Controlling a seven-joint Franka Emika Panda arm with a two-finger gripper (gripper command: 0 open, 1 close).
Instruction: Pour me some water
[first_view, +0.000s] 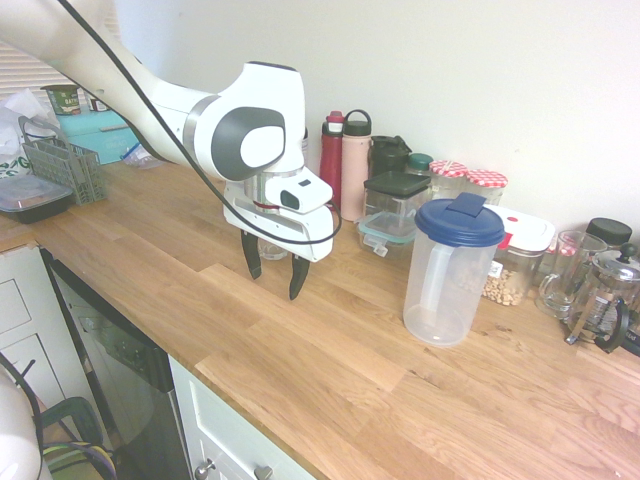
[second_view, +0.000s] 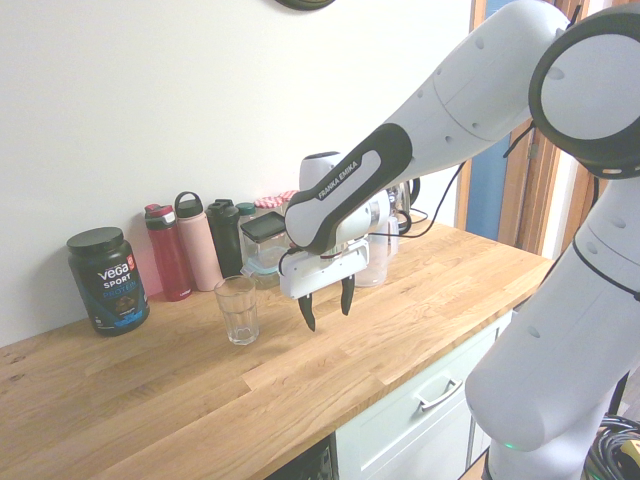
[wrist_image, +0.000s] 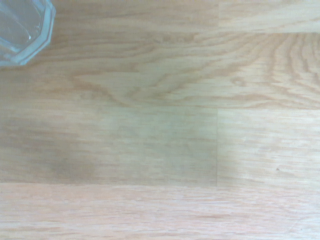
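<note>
Hanging above the wooden countertop (first_view: 330, 380) with nothing in my grip, I hold my claw (first_view: 275, 286) open, its two dark fingers spread and pointing down. Going left to right in the first exterior view, a grey dish rack (first_view: 62, 168) stands at the far left, with a lidded plastic container (first_view: 34, 194) in front of it and a turquoise box (first_view: 100, 136) behind. Left of centre, the drinking glass (first_view: 270, 249) stands upright just behind my claw, partly hidden by it; its faceted base also shows at the upper left of the wrist view.

Further right come a red bottle (first_view: 331, 165) and a pink bottle (first_view: 355, 172) by the wall, then food containers (first_view: 391, 202) and jars with red-checked lids (first_view: 486, 184). Right of centre stands the translucent pitcher (first_view: 440, 290), its blue lid (first_view: 460, 222) on — I cannot tell how much water it holds. Behind it is a white-lidded container of nuts or beans (first_view: 508, 286); at the right edge, a glass mug (first_view: 562, 275) and a French press (first_view: 603, 296). The second exterior view adds a black Vega Sport protein tub (second_view: 108, 283) at the left.
</note>
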